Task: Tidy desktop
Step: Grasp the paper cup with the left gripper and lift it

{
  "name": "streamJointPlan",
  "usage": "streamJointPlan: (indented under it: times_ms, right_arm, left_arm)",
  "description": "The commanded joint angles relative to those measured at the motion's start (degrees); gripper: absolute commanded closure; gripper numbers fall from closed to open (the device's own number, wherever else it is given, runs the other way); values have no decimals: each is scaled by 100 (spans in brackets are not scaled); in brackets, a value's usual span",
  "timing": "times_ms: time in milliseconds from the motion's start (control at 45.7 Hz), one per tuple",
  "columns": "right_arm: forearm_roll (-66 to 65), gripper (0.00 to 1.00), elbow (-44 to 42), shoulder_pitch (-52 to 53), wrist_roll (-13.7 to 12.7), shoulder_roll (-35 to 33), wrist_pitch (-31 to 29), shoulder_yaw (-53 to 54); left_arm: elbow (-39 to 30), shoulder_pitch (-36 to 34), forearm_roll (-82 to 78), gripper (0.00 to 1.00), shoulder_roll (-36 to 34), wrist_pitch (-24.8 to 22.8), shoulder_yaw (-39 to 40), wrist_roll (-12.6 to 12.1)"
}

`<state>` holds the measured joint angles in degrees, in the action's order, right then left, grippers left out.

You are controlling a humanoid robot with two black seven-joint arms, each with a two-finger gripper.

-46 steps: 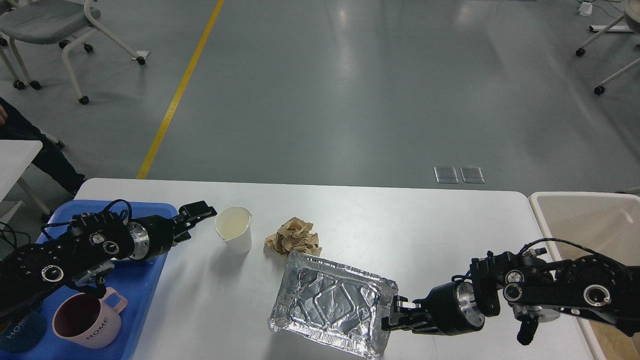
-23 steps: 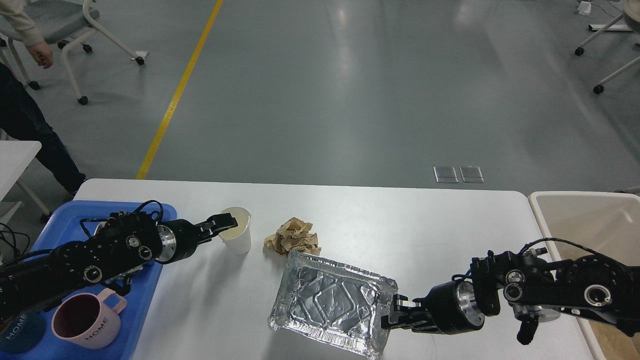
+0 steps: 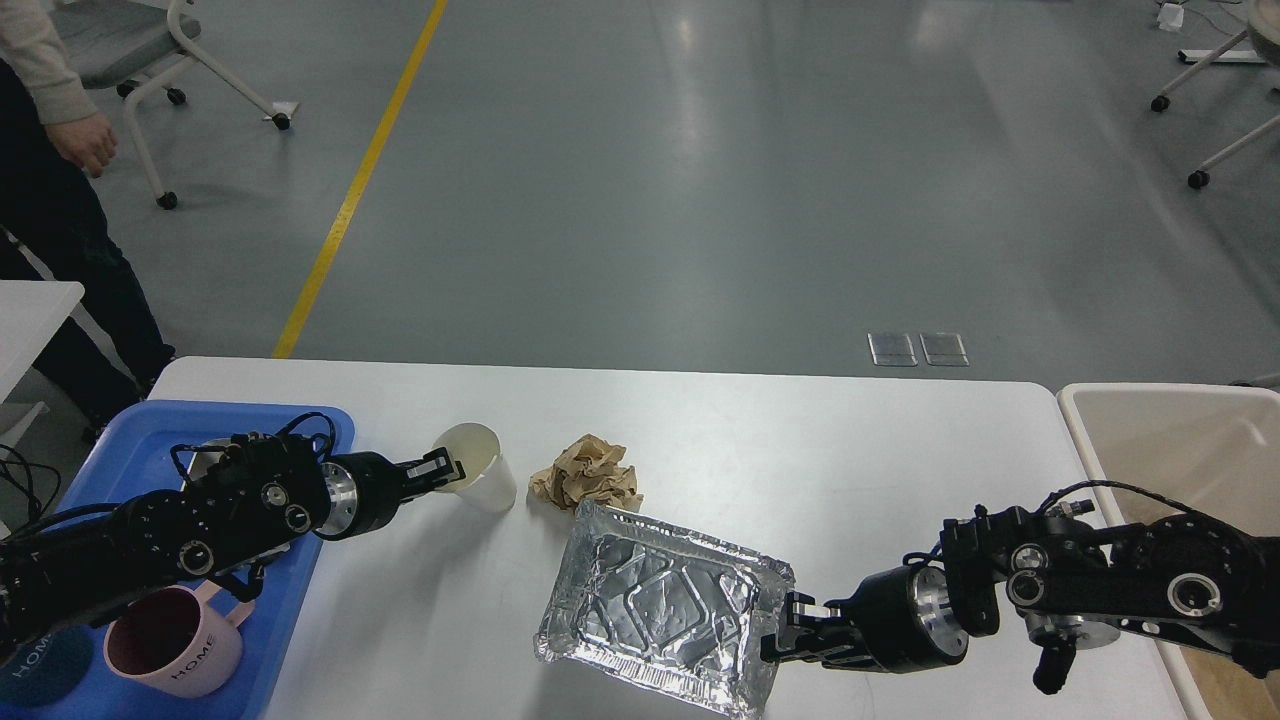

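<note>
A grey, glossy floor with a yellow line lies behind the wide white worktop [image 3: 800, 440], which fills the lower head view. The left gripper [image 3: 447, 468] pinches the rim of a tilted white paper cup [image 3: 480, 472], fingers closed on it. Just beside the cup sits a crumpled brown paper wad [image 3: 588, 474]. The right gripper [image 3: 783, 637] clamps the crinkled silver foil tray [image 3: 660, 605], fingers closed on its right edge.

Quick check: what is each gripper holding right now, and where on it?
Left gripper pinches the paper cup at its near rim, tilting it. Right gripper clamps the foil tray at its right edge.
</note>
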<state>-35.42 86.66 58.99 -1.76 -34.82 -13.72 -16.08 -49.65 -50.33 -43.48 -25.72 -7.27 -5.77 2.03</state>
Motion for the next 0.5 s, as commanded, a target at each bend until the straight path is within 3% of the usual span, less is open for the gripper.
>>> streamJointPlan:
  times_ms: [0, 284, 481]
  right_arm:
    - [-9, 100, 0, -2, 0, -7, 1, -9]
    - [-9, 100, -9, -2, 0, 54, 1, -1]
    - [9, 100, -26, 7, 0, 72, -8, -9]
  left_arm:
    - [-1, -3, -3, 99, 5, -29, -3, 166]
    - [-79, -64, 6, 100, -30, -55, 5, 281]
    - [-431, -108, 6, 100, -504, -55, 5, 289]
